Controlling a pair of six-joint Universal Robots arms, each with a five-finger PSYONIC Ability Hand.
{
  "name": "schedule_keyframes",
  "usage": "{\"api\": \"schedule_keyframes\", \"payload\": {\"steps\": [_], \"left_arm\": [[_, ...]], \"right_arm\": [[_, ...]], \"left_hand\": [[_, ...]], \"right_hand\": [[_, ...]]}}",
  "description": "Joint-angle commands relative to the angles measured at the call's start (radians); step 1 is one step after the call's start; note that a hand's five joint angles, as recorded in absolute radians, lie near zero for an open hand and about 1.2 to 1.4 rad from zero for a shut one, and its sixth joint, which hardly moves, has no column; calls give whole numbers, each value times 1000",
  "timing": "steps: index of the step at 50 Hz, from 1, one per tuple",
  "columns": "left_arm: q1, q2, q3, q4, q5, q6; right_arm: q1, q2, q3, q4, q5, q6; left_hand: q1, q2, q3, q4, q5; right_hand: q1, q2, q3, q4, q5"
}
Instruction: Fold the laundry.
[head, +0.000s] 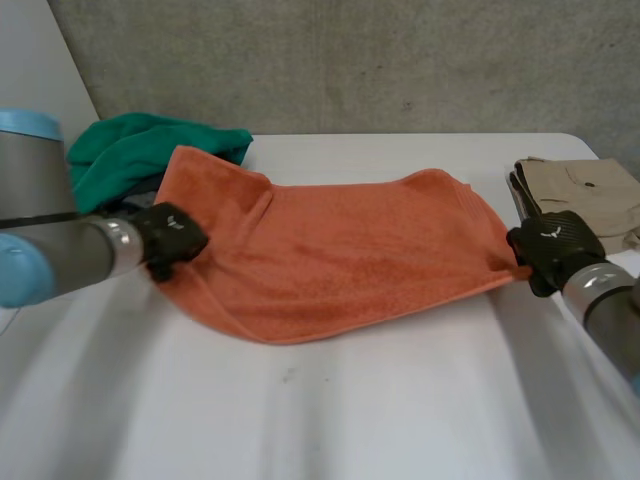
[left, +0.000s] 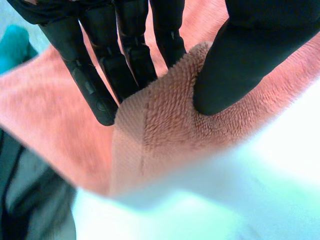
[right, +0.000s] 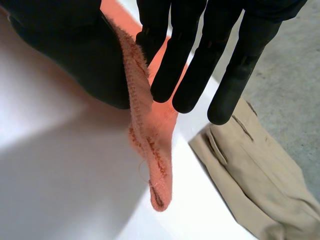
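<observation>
Left hand (head: 175, 238): fingers (left: 131, 55) and thumb pinch the orange towel (head: 350, 260) at its left edge.
Right hand (head: 552, 248): fingers (right: 192, 75) and thumb pinch its right corner.
Spread: orange towel spans the table (head: 350, 420) between both hands.
Nearby: green cloth (head: 130, 150), beige garment (head: 590, 190).

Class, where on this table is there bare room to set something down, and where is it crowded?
Free: the white table on the robot's side of the orange towel. Crowded: green cloth at far left, beige garment at far right.
</observation>
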Motion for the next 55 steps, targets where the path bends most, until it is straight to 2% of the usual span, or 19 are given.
{"api": "schedule_keyframes", "payload": {"steps": [1, 4, 9, 14, 15, 17, 19, 20, 24, 27, 35, 40, 50, 53, 54, 55], "left_arm": [[125, 349, -429, -108, -34, 68], [195, 488, -609, -157, -28, 110], [270, 632, -816, -231, 29, 171], [275, 671, -855, -197, 162, 183], [269, 647, -830, -158, 206, 162], [238, 599, -777, -89, 221, 104], [206, 556, -731, -39, 208, 41], [176, 510, -677, 14, 181, -23], [125, 378, -546, 140, 72, -155], [99, 277, -447, 195, -14, -185], [66, 105, -269, 203, -150, -185], [65, 42, -198, 231, -181, -195], [30, -25, -107, 358, -152, -300], [17, -39, -98, 427, -151, -329], [14, -39, -101, 445, -154, -329], [13, -36, -104, 447, -157, -326]], "right_arm": [[-83, -134, 4, 334, -6, -319], [-137, -189, 46, 469, -9, -435], [-198, -243, 110, 557, -60, -592], [-185, -223, 133, 546, -113, -632], [-171, -193, 121, 528, -110, -623], [-160, -158, 98, 510, -101, -611], [-142, -95, 41, 464, -69, -567], [-133, -69, 17, 442, -52, -541], [-88, 49, -107, 331, 34, -424], [-67, 105, -169, 272, 66, -372], [-8, 271, -339, 43, 80, -283], [28, 375, -446, -82, 101, -272], [85, 580, -641, -159, 134, -272], [93, 625, -690, -182, 187, -275], [96, 628, -697, -185, 207, -275], [99, 625, -704, -184, 241, -272]], "left_hand": [[254, 203, 211, 198, 236], [254, 203, 211, 198, 236], [254, 203, 211, 198, 236], [254, 203, 211, 198, 236], [254, 203, 211, 198, 236], [254, 203, 211, 198, 236], [254, 203, 211, 198, 236], [254, 203, 211, 198, 236], [254, 203, 211, 198, 236], [254, 203, 211, 198, 236], [254, 203, 211, 198, 236], [254, 203, 211, 198, 236], [254, 203, 211, 198, 236], [-334, -384, -376, -390, -351], [-906, -956, -948, -962, -923], [-968, -1018, -1010, -1024, -985]], "right_hand": [[262, 218, 206, 198, 210], [262, 218, 206, 198, 210], [262, 218, 206, 198, 210], [262, 218, 206, 198, 210], [262, 218, 206, 198, 210], [262, 218, 206, 198, 210], [262, 218, 206, 198, 210], [262, 218, 206, 198, 210], [262, 218, 206, 198, 210], [262, 218, 206, 198, 210], [262, 218, 206, 198, 210], [262, 218, 206, 198, 210], [262, 218, 206, 198, 210], [-818, -862, -874, -882, -870], [-960, -1004, -1016, -1024, -1011], [-960, -1004, -1016, -1024, -1011]]}}
